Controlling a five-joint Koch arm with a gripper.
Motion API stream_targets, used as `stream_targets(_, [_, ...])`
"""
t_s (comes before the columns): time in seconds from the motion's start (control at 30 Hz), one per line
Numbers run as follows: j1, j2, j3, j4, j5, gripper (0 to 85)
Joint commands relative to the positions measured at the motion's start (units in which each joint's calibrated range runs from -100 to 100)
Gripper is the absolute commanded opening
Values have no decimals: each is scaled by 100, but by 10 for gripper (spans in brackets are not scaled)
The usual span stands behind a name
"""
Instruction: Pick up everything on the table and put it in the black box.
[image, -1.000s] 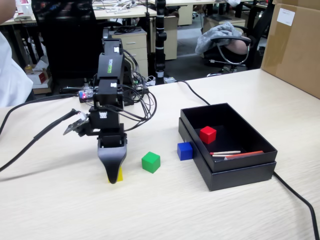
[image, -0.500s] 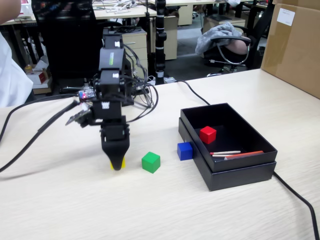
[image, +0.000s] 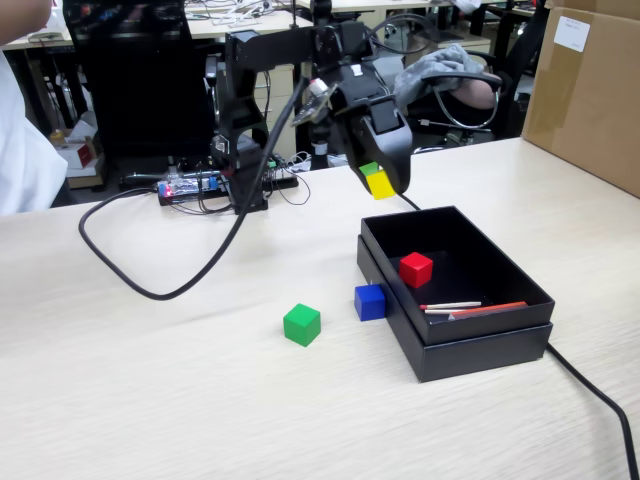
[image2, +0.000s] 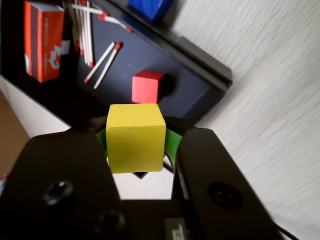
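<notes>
Arm (image: 262, 60): matte black plastic links and motor housings. Claw (image: 381, 183): two broad, rounded black jaws with green inner lining and recessed screw holes. Base at upper left, fitted with thin wires and one thick black cable (image: 150, 285).

Since the earlier frames the gripper (image: 380, 185) has risen off the table (image: 150, 400) and swung right, carrying the yellow cube (image: 380, 184) to a position above the black box (image: 480, 345).
</notes>
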Motion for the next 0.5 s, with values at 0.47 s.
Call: stream_targets(0.47, [347, 3578, 2357, -372, 278, 149])
